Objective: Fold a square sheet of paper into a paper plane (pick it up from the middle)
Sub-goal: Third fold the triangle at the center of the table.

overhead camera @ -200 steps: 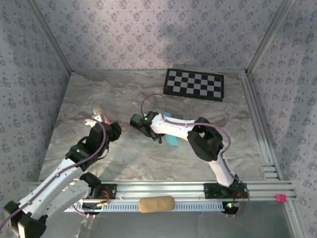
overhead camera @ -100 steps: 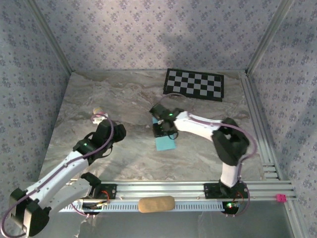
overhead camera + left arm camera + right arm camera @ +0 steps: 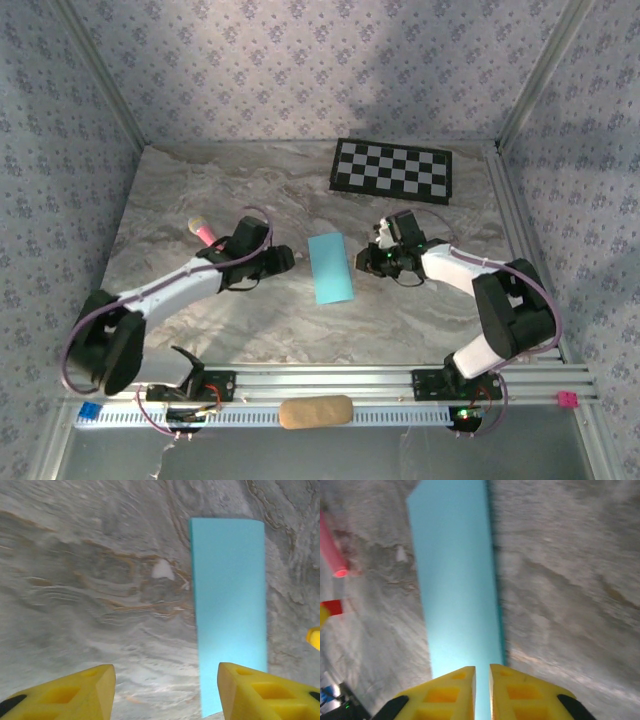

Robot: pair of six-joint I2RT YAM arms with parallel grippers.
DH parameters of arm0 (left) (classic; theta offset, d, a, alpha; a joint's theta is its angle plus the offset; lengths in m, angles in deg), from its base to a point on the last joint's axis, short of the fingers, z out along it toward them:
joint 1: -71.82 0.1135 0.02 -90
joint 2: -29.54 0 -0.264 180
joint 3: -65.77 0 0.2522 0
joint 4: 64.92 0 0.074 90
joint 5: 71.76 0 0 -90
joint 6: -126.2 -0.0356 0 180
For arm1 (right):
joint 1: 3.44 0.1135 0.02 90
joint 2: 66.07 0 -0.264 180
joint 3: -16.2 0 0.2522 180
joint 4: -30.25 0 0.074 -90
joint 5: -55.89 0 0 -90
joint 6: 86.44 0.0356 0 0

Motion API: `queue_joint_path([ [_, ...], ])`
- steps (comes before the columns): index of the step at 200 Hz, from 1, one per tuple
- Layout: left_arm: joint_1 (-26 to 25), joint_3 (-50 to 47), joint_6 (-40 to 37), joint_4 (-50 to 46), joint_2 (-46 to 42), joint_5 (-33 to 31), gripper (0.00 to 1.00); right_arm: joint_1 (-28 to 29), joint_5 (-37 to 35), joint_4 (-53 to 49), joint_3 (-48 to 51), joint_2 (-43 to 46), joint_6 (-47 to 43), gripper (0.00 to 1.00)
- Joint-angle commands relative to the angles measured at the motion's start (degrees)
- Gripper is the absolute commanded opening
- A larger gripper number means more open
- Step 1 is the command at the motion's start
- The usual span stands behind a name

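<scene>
**Blue paper lies flat between two grippers**

We see the marble worktop [image 3: 200,190] with a checkerboard mat [image 3: 392,170] at its far edge, toward the right corner. The light blue paper [image 3: 330,267], a narrow rectangle, lies flat near the worktop's middle. The left gripper [image 3: 285,262], just beside its left edge, is spread wide. The right gripper [image 3: 362,263], just beside its right edge, has its fingers drawn almost together. A pink toy microphone lies toward the left edge.

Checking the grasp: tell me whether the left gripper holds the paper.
No, the left gripper is open, fingers wide apart, and the paper lies flat on the table.
</scene>
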Motion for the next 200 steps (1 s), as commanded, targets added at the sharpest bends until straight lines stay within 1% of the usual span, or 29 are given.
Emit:
queue_joint_path([
  [1,0.0,3.0,2.4,5.2,4.1,7.3,0.52,-0.1,6.7,4.3,-0.8,-3.1,0.2,0.11],
  [23,-0.8,4.4,3.2,6.4,6.6,7.2,0.52,0.0,7.9,6.1,-1.2,-5.7,0.5,0.10],
  [49,-1.4,6.2,2.9,5.3,9.3,8.0,0.52,0.0,9.7,7.3,-2.3,-8.5,0.4,0.08],
  [105,-2.9,7.6,3.1,5.4,12.7,8.8,0.52,0.0,12.2,9.1,-3.8,-12.3,0.4,0.08],
  [152,-3.1,8.0,3.6,6.7,14.9,10.4,0.52,-0.3,10.5,10.7,-0.6,-14.4,0.4,0.08],
  [200,-3.1,8.0,4.0,8.1,17.1,12.5,0.52,-0.1,6.9,13.5,3.7,-14.8,5.7,0.08],
])
